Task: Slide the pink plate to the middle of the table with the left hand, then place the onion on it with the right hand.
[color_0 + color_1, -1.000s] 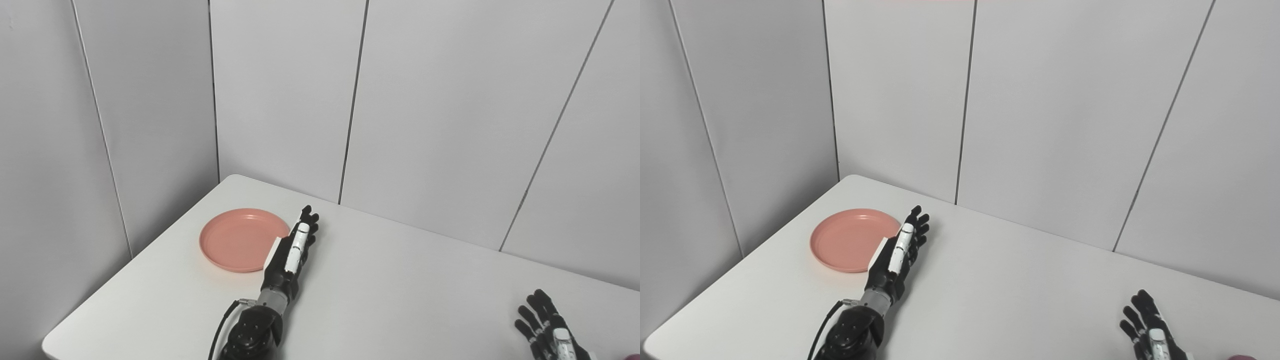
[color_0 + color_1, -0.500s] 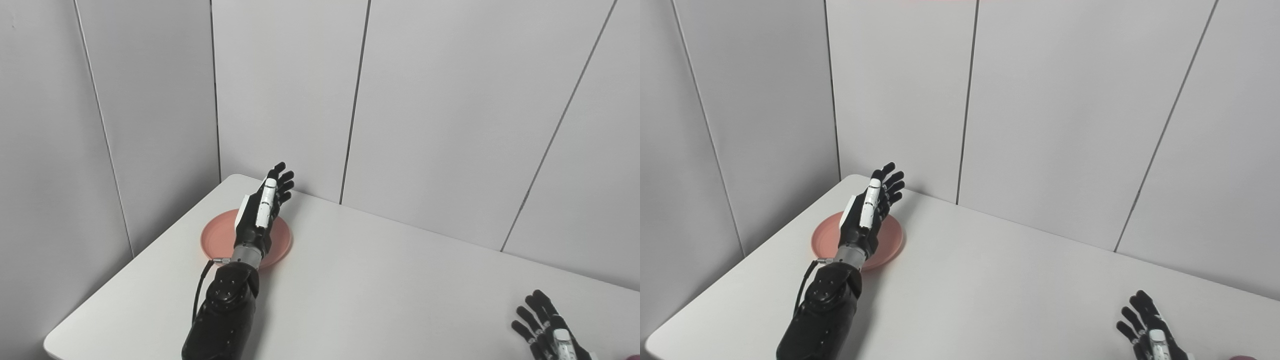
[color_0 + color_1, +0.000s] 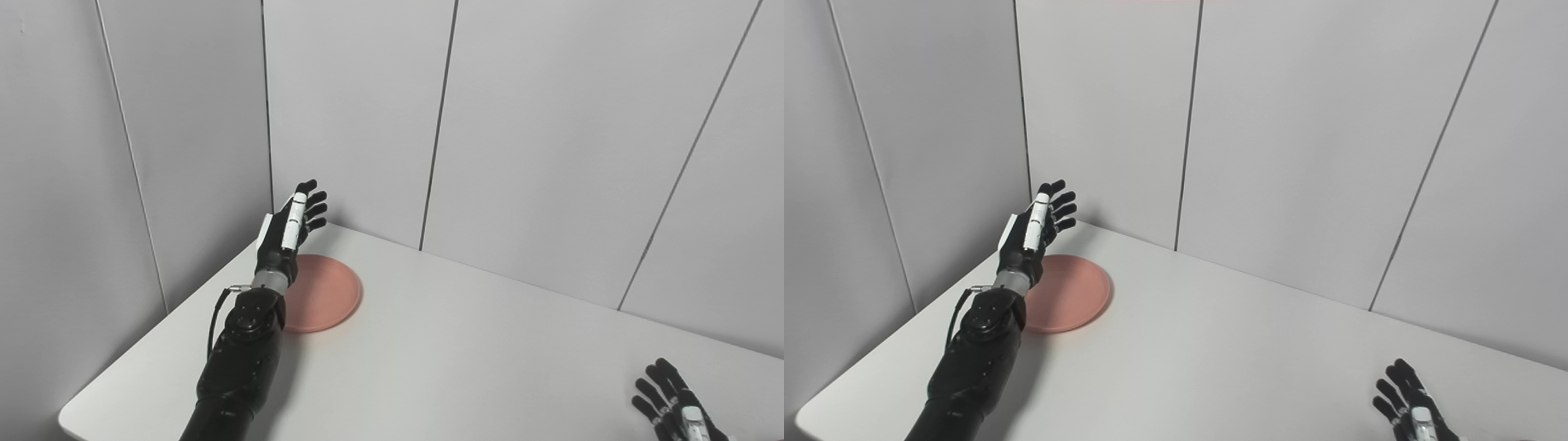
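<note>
Pink, the plate (image 3: 324, 294) lies flat on your white table (image 3: 465, 355), near its far left corner and well left of the middle. Your left hand (image 3: 288, 229) is raised over the plate's far left edge, fingers (image 3: 312, 208) spread and partly bent, holding nothing; its forearm hides the plate's left rim, and you cannot tell whether anything touches. Your right hand (image 3: 1412, 407) rests at the table's near right, fingers apart, empty, well apart from the plate.
</note>
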